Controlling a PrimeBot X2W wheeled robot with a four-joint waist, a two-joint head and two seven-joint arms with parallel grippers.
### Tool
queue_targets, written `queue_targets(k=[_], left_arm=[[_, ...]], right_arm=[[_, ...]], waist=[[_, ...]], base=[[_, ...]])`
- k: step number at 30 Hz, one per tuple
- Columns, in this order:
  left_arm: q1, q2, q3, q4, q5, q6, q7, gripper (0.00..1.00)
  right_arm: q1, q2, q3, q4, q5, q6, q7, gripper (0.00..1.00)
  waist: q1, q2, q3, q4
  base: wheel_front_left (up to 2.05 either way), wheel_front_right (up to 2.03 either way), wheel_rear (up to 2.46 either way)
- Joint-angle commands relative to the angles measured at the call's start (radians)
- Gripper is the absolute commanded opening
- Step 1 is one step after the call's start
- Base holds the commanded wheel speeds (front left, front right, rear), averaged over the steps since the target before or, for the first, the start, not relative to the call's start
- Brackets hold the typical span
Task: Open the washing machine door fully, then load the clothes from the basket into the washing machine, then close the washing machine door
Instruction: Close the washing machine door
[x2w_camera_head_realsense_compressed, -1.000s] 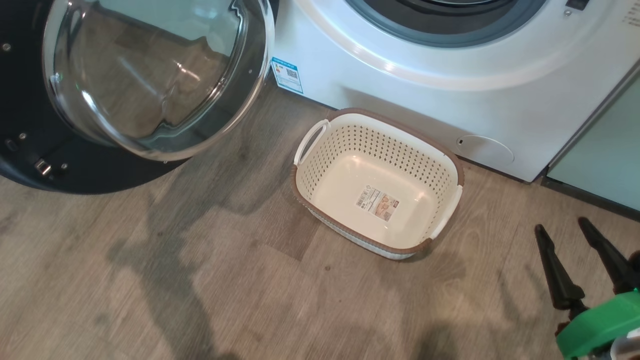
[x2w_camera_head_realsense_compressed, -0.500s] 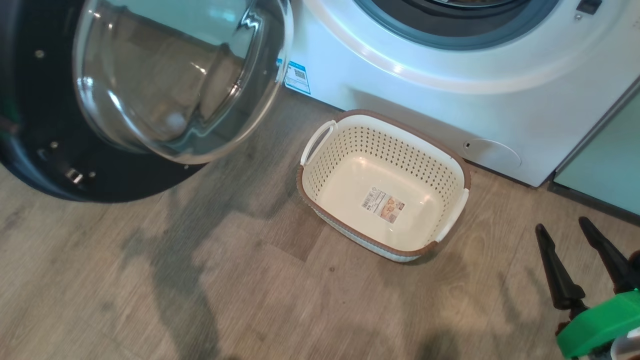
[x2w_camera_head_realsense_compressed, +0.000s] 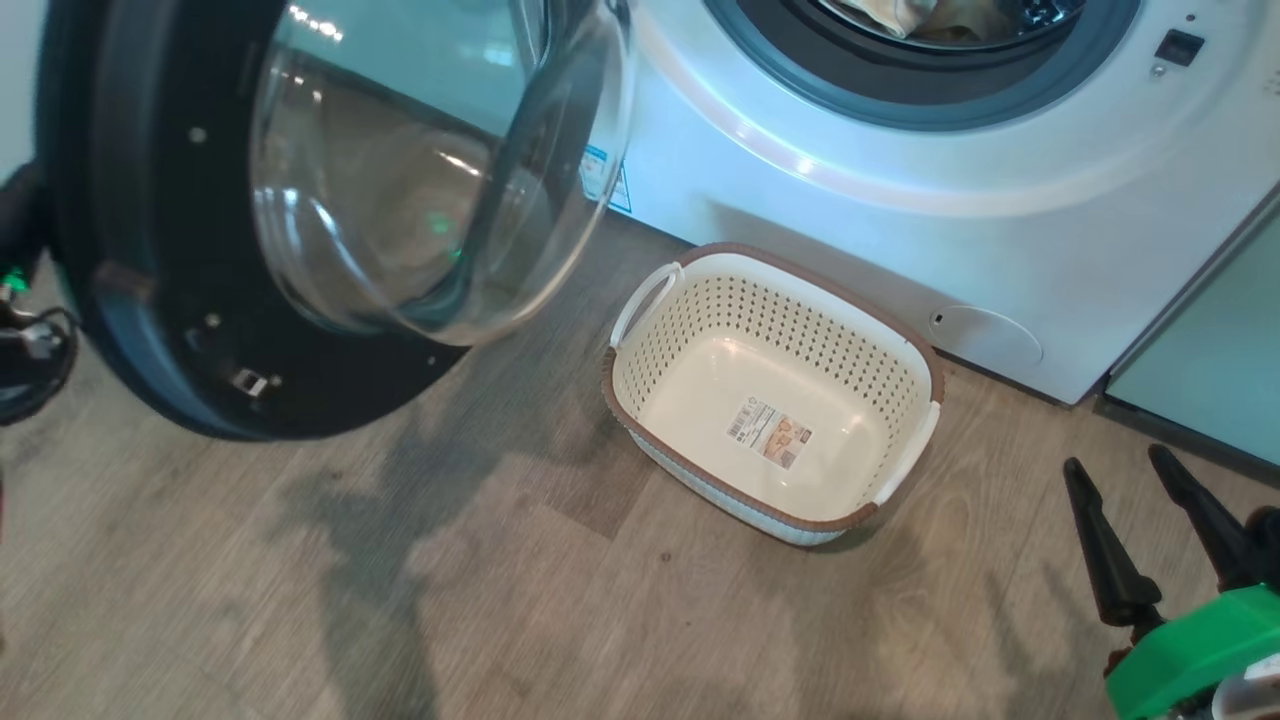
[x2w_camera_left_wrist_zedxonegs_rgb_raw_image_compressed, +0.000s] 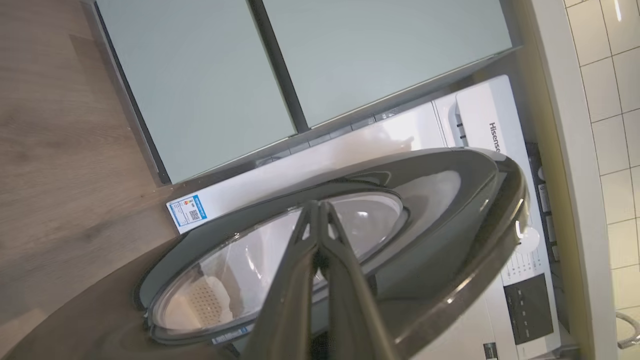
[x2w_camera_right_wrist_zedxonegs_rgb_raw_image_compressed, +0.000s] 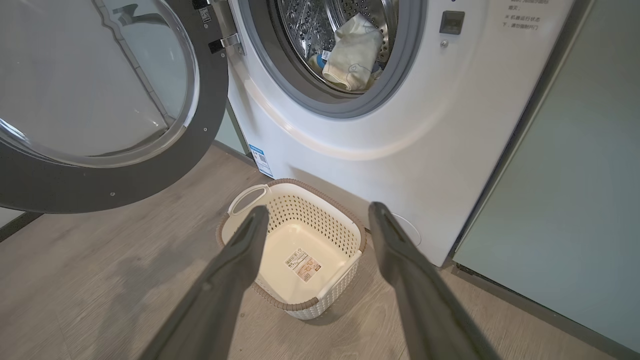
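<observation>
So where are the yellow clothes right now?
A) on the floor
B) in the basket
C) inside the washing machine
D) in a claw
C: the clothes lie inside the washing machine, past its open round mouth, while the basket holds just its label sticker.

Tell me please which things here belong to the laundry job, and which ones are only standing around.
Job: washing machine, washing machine door, clothes in the drum, empty basket.
Not part of it: pale green cabinets, wooden floor.
</observation>
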Motion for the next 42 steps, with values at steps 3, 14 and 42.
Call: queue_targets(k=[3, 14, 42], left_arm=[[0.002, 0.039, 0.018, -0.086, -0.013, -0.009, 0.031, 0.00], [0.075, -0.005, 0.024, -0.243, -0.084, -0.009, 0.132, 0.00], [0.143, -0.150, -0.060, -0.495, -0.115, -0.009, 0.281, 0.00]], right_arm=[[-0.018, -0.012, 0.021, -0.028, 0.007, 0.004, -0.012, 1.00], [-0.009, 0.005, 0.028, -0.007, 0.012, 0.004, -0.025, 1.00], [-0.043, 0.043, 0.036, 0.037, 0.015, 0.004, -0.073, 1.00]], waist=[[0.0000, 0.0000, -0.008, 0.002], [0.0000, 0.0000, -0.037, -0.021], [0.0000, 0.0000, -0.024, -0.123]], base=[[0.00, 0.00, 0.00], [0.00, 0.00, 0.00], [0.00, 0.00, 0.00]])
